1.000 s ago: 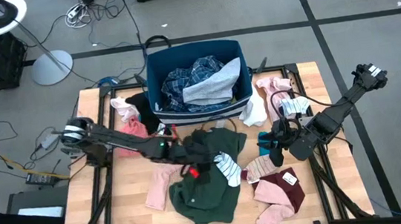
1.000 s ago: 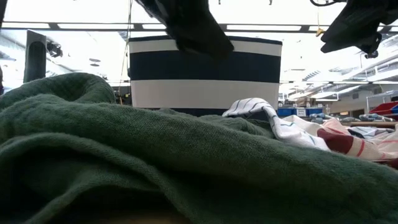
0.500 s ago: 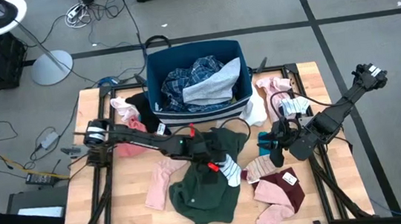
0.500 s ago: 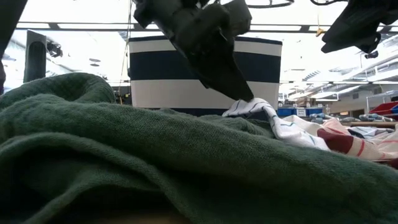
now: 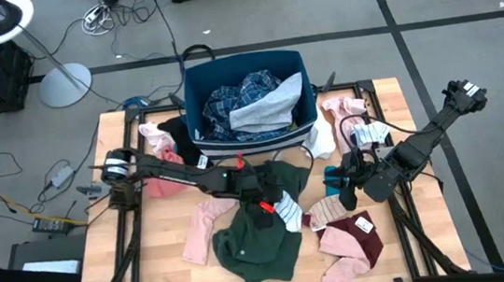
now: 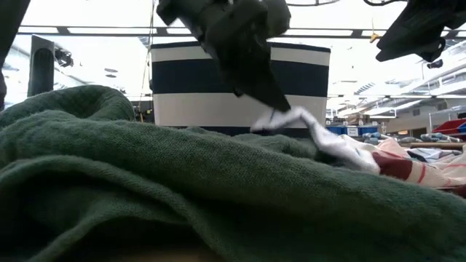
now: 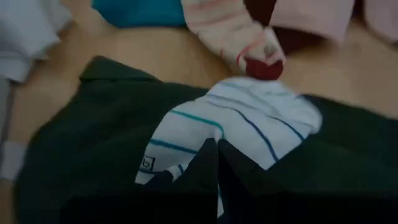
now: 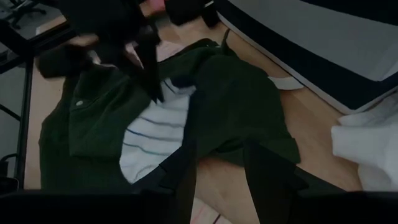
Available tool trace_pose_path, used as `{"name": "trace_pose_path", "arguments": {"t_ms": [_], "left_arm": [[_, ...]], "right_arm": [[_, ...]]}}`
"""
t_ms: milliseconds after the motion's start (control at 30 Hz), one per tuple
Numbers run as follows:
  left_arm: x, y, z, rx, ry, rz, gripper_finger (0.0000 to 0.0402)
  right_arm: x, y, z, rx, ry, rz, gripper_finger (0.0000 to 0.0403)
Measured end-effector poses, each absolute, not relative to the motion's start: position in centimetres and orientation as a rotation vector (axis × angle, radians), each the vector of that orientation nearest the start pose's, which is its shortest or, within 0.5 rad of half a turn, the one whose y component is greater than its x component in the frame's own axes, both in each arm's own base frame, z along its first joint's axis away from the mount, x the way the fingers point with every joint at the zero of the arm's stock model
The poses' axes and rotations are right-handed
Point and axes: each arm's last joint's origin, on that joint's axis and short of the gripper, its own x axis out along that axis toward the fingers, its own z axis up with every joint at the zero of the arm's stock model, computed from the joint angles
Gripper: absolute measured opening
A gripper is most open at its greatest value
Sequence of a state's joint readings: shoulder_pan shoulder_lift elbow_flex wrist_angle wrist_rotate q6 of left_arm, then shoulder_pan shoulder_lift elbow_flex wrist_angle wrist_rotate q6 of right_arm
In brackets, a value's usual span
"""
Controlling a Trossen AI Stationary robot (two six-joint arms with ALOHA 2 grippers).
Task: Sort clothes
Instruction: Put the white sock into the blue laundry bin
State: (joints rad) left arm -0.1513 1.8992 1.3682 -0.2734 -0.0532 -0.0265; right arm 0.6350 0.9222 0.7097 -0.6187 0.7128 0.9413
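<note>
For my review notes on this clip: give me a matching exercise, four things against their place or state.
Things:
1. striped sock
2. green top
3. plaid shirt
4. right gripper

Places or states:
A. inside the bin
B. spread on the table, under the sock
C. pinched in the left gripper
D. holding nothing, at the table's right side

Pairs: 1-C, 2-B, 3-A, 4-D
</note>
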Motion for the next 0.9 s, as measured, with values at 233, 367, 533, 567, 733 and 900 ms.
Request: {"name": "trace_pose_path", "arguments": {"t_ms": [233, 367, 533, 567, 733, 900], "left_arm": [[38.3, -5.2, 27.9, 0.089, 0.643, 0.0, 0.0001], [36.2, -4.0, 32.8, 0.078, 0.554, 0.094, 0.0001], [33.8, -1.4, 39.2, 0.118, 0.431, 0.226, 0.0], [33.6, -0.7, 40.1, 0.127, 0.422, 0.253, 0.0], [32.1, 3.5, 43.1, 0.129, 0.44, 0.403, 0.0], [30.9, 7.0, 42.6, 0.082, 0.539, 0.515, 0.0002]], "right_arm": [[15.0, 8.7, 25.5, 0.388, 0.545, -0.359, 0.0132], [15.0, 8.7, 25.4, 0.387, 0.545, -0.359, 0.0132], [15.1, 8.8, 25.5, 0.391, 0.542, -0.358, 0.0132], [15.1, 8.8, 25.5, 0.39, 0.543, -0.358, 0.0132], [15.1, 8.8, 25.5, 0.392, 0.54, -0.357, 0.0132], [15.1, 8.8, 25.5, 0.392, 0.541, -0.357, 0.0132]]}}
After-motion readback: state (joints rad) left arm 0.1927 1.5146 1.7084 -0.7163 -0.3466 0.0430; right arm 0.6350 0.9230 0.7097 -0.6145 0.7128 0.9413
